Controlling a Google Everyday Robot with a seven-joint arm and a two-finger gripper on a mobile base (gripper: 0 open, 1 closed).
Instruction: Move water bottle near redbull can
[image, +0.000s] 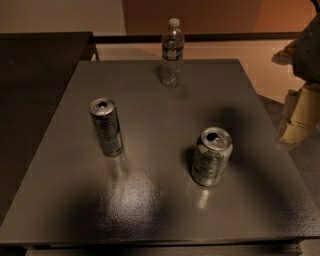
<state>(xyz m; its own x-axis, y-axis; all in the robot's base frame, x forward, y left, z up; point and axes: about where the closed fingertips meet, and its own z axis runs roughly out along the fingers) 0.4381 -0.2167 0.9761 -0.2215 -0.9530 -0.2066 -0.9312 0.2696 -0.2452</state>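
The water bottle (172, 52) is a clear ribbed bottle with a white cap and a dark label band. It stands upright near the far edge of the grey table (150, 200). The redbull can (106, 126), tall and slim with an open pull-tab top, stands upright at the table's left middle. My gripper (301, 118) shows as beige parts at the right edge of the view, beyond the table's right side, far from the bottle and holding nothing that I can see.
A wider, stouter silver can (211, 156) with text print stands at the right middle of the table. A dark counter (35, 75) lies to the left. Pale floor (260, 60) lies behind and to the right.
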